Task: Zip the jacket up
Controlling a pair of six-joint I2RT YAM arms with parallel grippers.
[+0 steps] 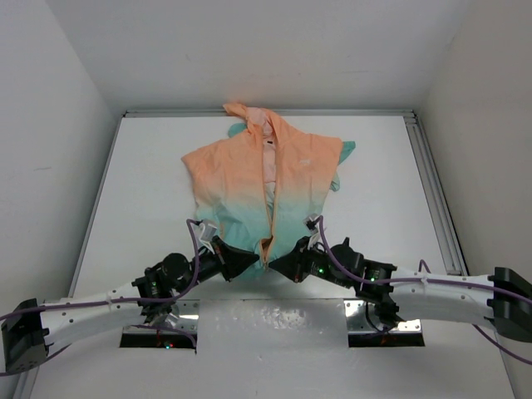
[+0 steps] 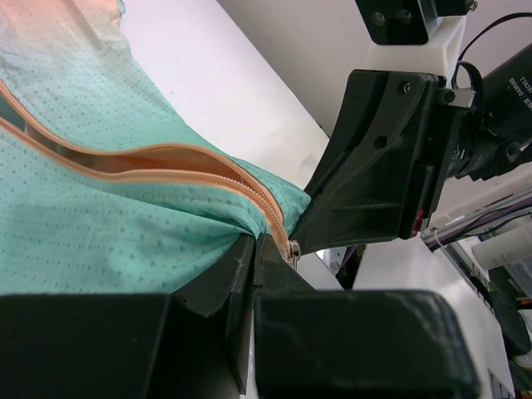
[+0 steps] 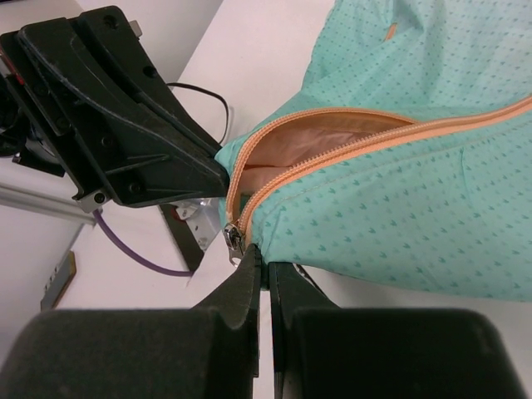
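The jacket (image 1: 266, 179) lies flat on the white table, peach-orange on top and teal below, hood at the far end. Its orange zipper (image 1: 270, 199) is open along the front. The metal slider (image 3: 233, 239) sits at the bottom hem and also shows in the left wrist view (image 2: 293, 249). My left gripper (image 1: 253, 262) is shut on the teal hem (image 2: 166, 241) left of the zipper, its tips (image 2: 258, 241) beside the slider. My right gripper (image 1: 280, 264) is shut on the hem (image 3: 374, 249) right of the zipper, its tips (image 3: 268, 264) just under the slider.
Both arms reach in from the near edge and meet tip to tip at the hem. A metal rail (image 1: 432, 183) runs along the table's right side. White walls close in the back and sides. A shiny plate (image 1: 274, 320) lies between the arm bases.
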